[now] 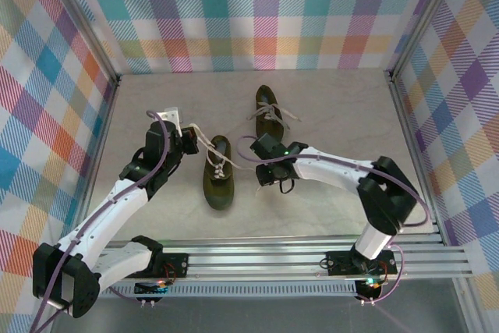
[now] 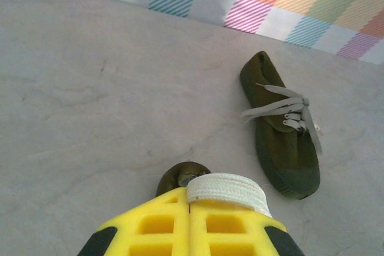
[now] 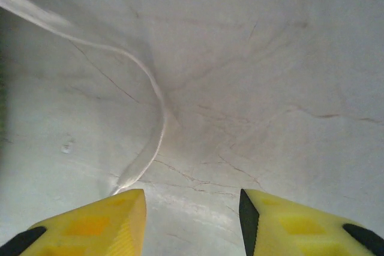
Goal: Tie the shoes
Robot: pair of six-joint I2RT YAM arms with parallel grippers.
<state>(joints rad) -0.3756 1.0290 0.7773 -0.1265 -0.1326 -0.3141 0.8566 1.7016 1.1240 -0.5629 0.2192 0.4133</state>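
On the pale table [image 1: 335, 115] we find both shoes lying apart from each other. The near shoe [image 1: 218, 177] lies between our two arms. The far shoe [image 1: 269, 111] sits behind it and to the right, its cream laces splayed across its top.

Our left gripper [image 1: 189, 143] is just left of the near shoe, and a lace [image 1: 204, 143] runs from that shoe's top across to it. From the left wrist, we see its yellow fingers [image 2: 150, 226] pressed together, clamping the lace, which folds as a flat white band over one fingertip. One rounded end of the near shoe peeks out behind them, and the far shoe lies farther off to the right.

Our right gripper [image 1: 271, 177] hangs just right of the near shoe; it does not touch it. From the right wrist, its fingers [image 3: 120, 220] stand wide apart over bare table with nothing between them. A loose lace [image 3: 157, 97] curves across the surface and ends just beside one fingertip.
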